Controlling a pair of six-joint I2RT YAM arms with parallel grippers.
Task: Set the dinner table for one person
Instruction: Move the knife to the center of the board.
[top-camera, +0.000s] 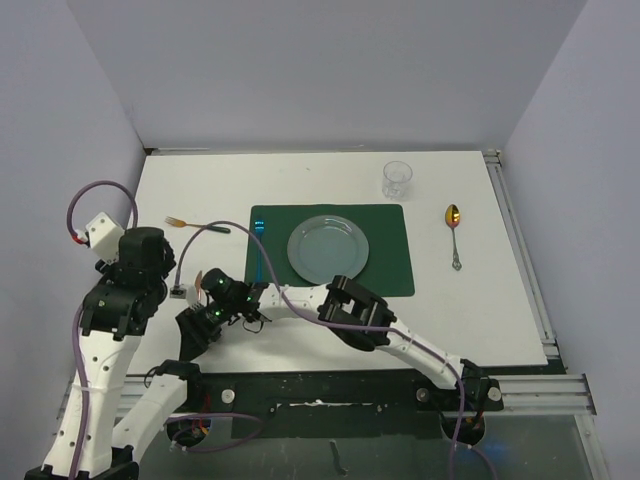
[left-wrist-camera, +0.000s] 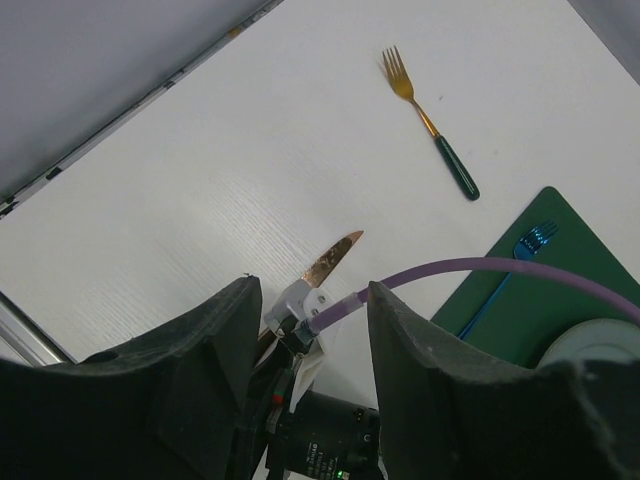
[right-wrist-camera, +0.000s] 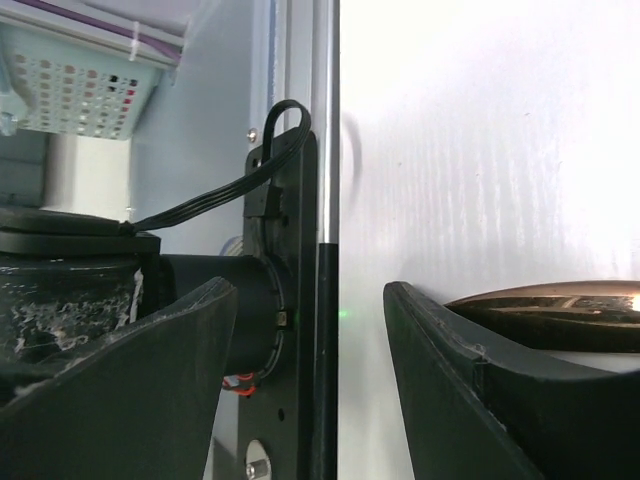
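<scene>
On the white dinner table (top-camera: 200, 190) a dark green placemat (top-camera: 385, 260) holds a grey plate (top-camera: 328, 248) and a blue fork (top-camera: 259, 250). A gold fork with a green handle (top-camera: 197, 224) lies left of the mat. At the table's right side lies a gold spoon (top-camera: 454, 232), with a clear glass (top-camera: 396, 178) behind it. A copper knife (left-wrist-camera: 335, 258) lies near the front left edge. My right gripper (right-wrist-camera: 310, 290) is low over it and open, and the knife (right-wrist-camera: 560, 300) shows outside its right finger. Higher up, my left gripper (left-wrist-camera: 310, 290) is open and holds nothing.
The right arm (top-camera: 350, 310) stretches across the front of the table to the left arm's base (right-wrist-camera: 120, 270). The table's metal front rail (right-wrist-camera: 325, 200) runs right beside the right gripper. A purple cable (left-wrist-camera: 500, 270) arcs over the mat's corner.
</scene>
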